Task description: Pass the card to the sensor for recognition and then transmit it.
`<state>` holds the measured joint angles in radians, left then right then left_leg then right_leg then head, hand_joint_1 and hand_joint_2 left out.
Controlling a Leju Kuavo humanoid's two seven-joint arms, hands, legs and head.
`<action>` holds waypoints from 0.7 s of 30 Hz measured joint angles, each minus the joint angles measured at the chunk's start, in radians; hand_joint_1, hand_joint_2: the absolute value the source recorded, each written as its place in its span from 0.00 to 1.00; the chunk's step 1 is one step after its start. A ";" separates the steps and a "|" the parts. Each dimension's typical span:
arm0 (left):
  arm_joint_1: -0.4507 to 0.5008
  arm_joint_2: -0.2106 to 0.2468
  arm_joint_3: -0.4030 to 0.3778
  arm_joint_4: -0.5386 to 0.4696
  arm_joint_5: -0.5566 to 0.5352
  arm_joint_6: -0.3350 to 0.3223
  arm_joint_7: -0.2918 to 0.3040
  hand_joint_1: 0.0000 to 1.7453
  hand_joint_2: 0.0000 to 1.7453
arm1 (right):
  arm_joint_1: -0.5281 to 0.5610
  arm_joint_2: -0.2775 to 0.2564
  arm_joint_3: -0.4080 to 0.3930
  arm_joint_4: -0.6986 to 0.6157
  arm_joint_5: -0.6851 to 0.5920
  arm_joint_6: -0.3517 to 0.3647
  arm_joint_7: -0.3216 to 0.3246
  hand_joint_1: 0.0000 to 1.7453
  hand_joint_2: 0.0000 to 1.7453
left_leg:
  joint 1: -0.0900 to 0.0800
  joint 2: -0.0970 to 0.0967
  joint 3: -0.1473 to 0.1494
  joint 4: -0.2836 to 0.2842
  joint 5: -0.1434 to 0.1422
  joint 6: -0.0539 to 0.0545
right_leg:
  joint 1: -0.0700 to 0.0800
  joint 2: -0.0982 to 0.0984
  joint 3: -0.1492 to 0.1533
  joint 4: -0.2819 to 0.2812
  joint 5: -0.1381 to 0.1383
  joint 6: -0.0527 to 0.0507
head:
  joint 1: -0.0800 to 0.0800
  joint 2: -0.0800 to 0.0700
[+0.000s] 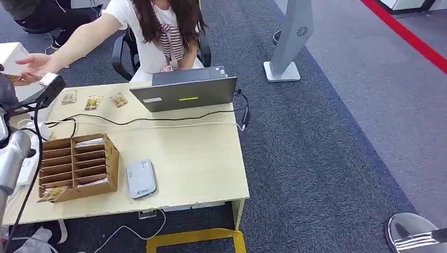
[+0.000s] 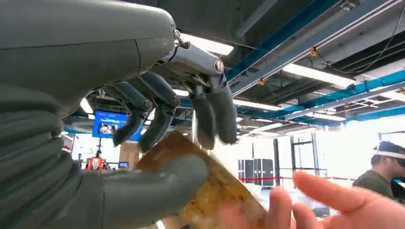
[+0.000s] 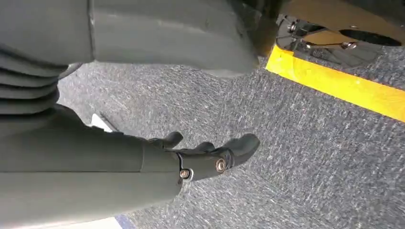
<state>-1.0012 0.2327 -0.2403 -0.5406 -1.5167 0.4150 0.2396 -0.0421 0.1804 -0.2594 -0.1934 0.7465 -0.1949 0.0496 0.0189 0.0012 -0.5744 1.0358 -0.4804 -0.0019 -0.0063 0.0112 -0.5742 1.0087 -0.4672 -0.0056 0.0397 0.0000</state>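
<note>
My left hand (image 2: pixel 167 133) is raised and pinches a golden-brown card (image 2: pixel 210 191) between its thumb and fingers. A person's hand (image 2: pixel 310 205) reaches up to the card's far end, fingertips at its edge. In the head view that person's hand (image 1: pixel 31 66) is stretched out over the table's far left corner, where my left hand (image 1: pixel 6 90) meets it. The grey-white sensor (image 1: pixel 141 179) lies flat on the table beside the cardboard card box (image 1: pixel 76 166). My right hand (image 3: pixel 210 155) hangs over the carpet, fingers loose, holding nothing.
Three loose cards (image 1: pixel 93 101) lie along the table's far side, left of an open laptop (image 1: pixel 184 92). Black and white cables (image 1: pixel 158 120) cross the table (image 1: pixel 195 163). The person sits behind the table. A grey stand (image 1: pixel 287 47) is on the carpet to the right.
</note>
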 joint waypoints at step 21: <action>0.158 -0.042 0.034 -0.212 0.221 0.079 -0.211 0.00 1.00 | 0.006 0.011 -0.013 0.001 -0.015 -0.011 0.012 0.00 0.00 | -0.001 0.001 0.000 -0.001 0.000 0.000 | -0.001 0.001 0.001 0.000 0.000 0.000 | 0.001 0.000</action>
<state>-0.8435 0.1904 -0.2060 -0.7529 -1.2956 0.4937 0.0281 -0.0356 0.1911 -0.2724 -0.1926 0.7320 -0.2064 0.0618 0.0178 0.0020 -0.5745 1.0348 -0.4808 -0.0017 -0.0072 0.0118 -0.5732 1.0089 -0.4673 -0.0055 0.0404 0.0000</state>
